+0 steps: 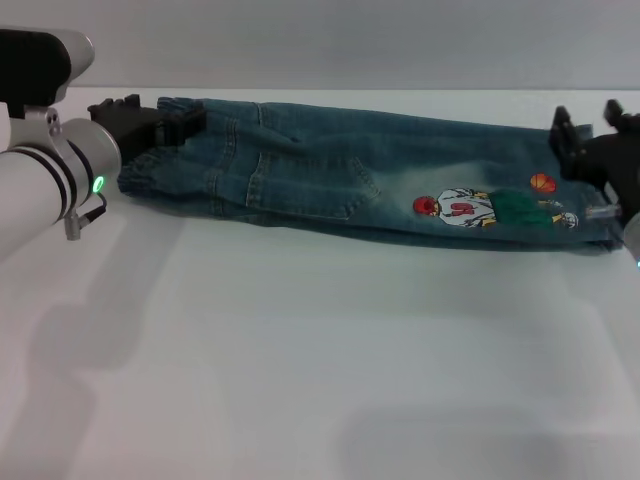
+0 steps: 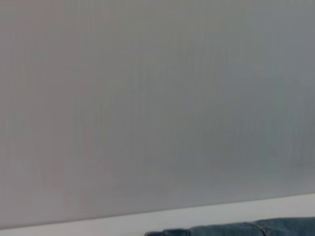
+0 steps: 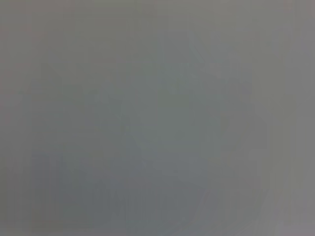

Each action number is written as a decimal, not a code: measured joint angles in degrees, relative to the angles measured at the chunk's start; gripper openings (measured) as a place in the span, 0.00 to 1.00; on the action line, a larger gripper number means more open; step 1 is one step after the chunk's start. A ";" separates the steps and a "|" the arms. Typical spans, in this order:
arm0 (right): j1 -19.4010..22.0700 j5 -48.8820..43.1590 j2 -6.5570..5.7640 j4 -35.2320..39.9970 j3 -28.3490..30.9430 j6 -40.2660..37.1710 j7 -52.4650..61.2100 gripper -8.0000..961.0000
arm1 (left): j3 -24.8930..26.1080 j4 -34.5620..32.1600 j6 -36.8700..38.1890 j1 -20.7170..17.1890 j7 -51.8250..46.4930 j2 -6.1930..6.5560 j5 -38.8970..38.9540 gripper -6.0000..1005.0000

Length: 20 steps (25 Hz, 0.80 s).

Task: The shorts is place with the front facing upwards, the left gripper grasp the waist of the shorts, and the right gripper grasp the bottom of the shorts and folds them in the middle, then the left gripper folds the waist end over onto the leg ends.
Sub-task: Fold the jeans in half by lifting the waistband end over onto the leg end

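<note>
The shorts [image 1: 330, 175] lie across the far part of the white table [image 1: 300, 350], doubled lengthwise into one long band, patch pocket and cartoon print facing up. The ruffled waist of the shorts [image 1: 150, 180] is at the left end, and my left gripper [image 1: 160, 125] hovers over its far corner. The leg ends [image 1: 590, 235] are at the right end. My right gripper [image 1: 585, 125] hovers at their far corner, open, its fingers [image 1: 562, 125] spread apart. A strip of the shorts [image 2: 246, 228] shows in the left wrist view. The right wrist view shows only plain grey.
The silver left arm [image 1: 50, 180] with its green light reaches in from the left edge. A grey wall [image 1: 350, 40] rises behind the table's far edge, close to the shorts. Bare white tabletop spreads in front of the shorts.
</note>
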<state>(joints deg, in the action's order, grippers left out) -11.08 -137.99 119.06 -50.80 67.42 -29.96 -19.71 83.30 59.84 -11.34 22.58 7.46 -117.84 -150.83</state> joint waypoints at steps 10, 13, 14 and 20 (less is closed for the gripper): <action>-2.53 0.09 0.05 2.74 -4.24 0.23 1.53 0.44 | 3.13 -0.65 -5.09 1.01 0.10 0.07 -0.26 0.82; -3.41 0.10 0.05 3.89 -4.90 0.23 2.72 0.26 | 4.25 -0.88 -7.19 1.47 0.10 0.07 -0.32 0.81; -3.45 0.10 0.04 4.00 -4.95 0.23 2.85 0.17 | 5.67 -1.11 -9.88 1.96 0.10 0.07 -0.41 0.81; -3.18 0.10 -0.12 4.15 -5.00 0.22 2.92 0.01 | 7.41 -1.51 -14.45 2.33 0.10 0.03 -0.69 0.80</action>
<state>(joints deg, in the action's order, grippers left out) -14.25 -137.89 118.95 -46.66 62.42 -29.74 -16.78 90.71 58.33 -25.79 24.92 7.56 -117.82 -151.52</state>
